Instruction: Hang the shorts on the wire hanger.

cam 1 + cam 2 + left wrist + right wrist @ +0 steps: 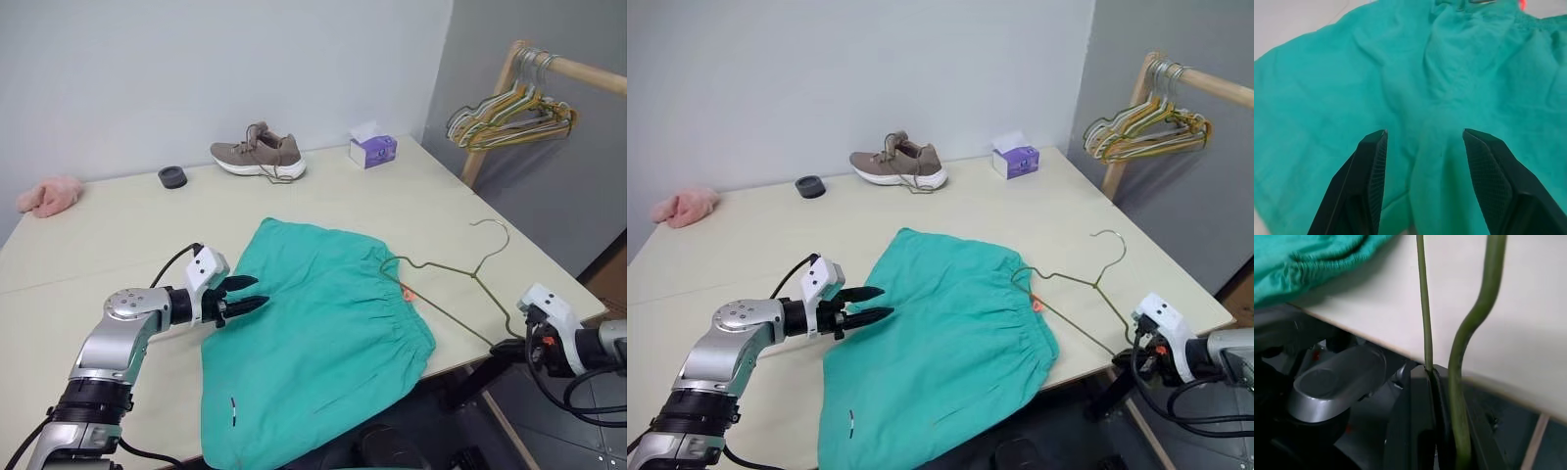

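Hanger gripped, shorts not yet threaded.
Right pincer (pixel 1437 382) clamps the thin olive-green wire hanger (pixel 460 284) at the pale surface (pixel 118 235) edge, far end over the waistband of the teal-green fabric shorts (pixel 313 333) lying flat. Left pincer (pixel 245 294), half-open and empty, hovers over the leg side, likely to pin or lift fabric.

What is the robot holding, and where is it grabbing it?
The right claw pinches the thin olive-green wire hanger at its outer corner. The left claw holds nothing, open over the teal-green shorts.
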